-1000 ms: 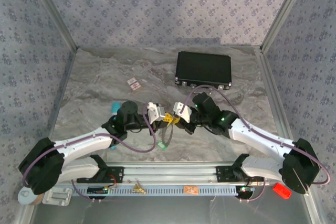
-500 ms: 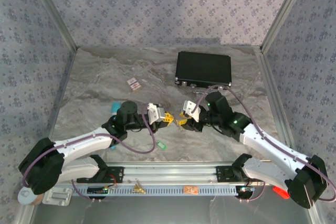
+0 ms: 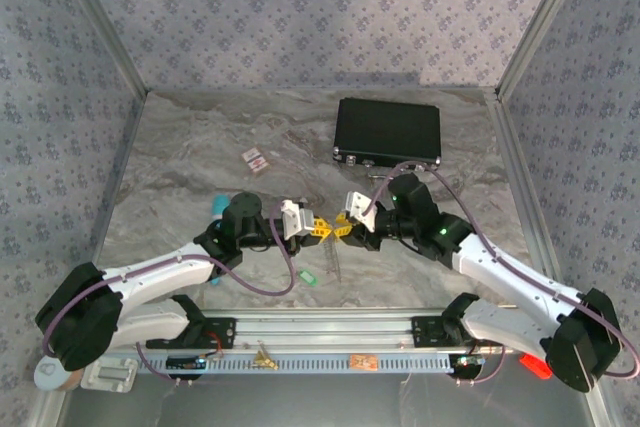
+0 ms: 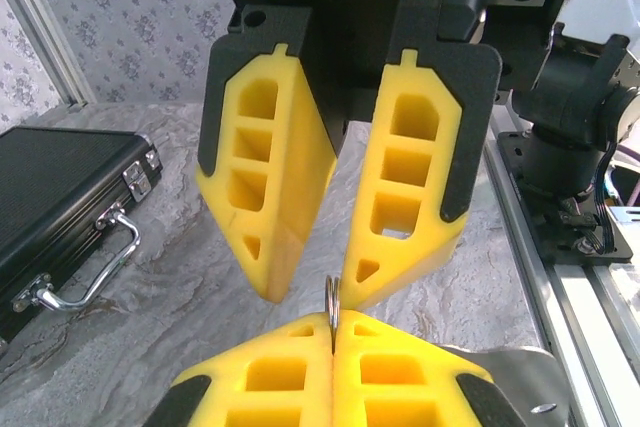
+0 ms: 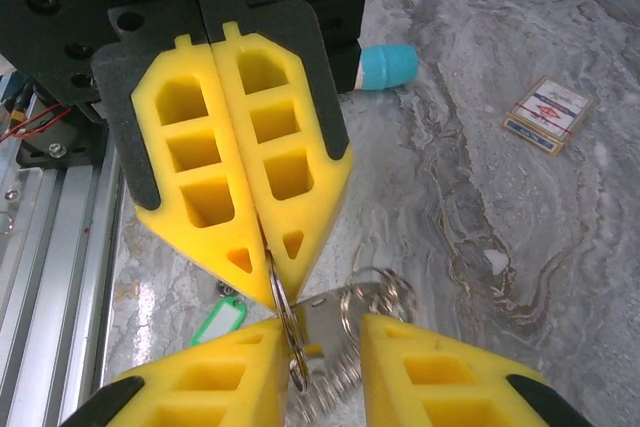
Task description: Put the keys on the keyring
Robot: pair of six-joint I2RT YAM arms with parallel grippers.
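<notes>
Risk right now sits at the pinch. Your left fingers (image 4: pixel 300 342) are clenched on the keyring (image 4: pixel 332 299), holding only its thin edge, low in the centre of the left wrist view. Your right fingers (image 4: pixel 290 237) stand parted either side of that same ring, tips just beside it, gripping nothing I can make out. Push in off-line and you could knock the ring out of that narrow pinch, or twist it flat. Watch the loose metal loops (image 5: pixel 385 287) between the right fingers, lower middle of the right wrist view; they could snag a fingertip on any shift. The green key (image 5: pixel 222 322) lies on the tabletop (image 5: pixel 480 207) at lower left, apart from the ring, so it's not threaded. The yellow key I can't pick out among the yellow fingers. Close the right fingers blind and you may grab the ring instead of a key.
</notes>
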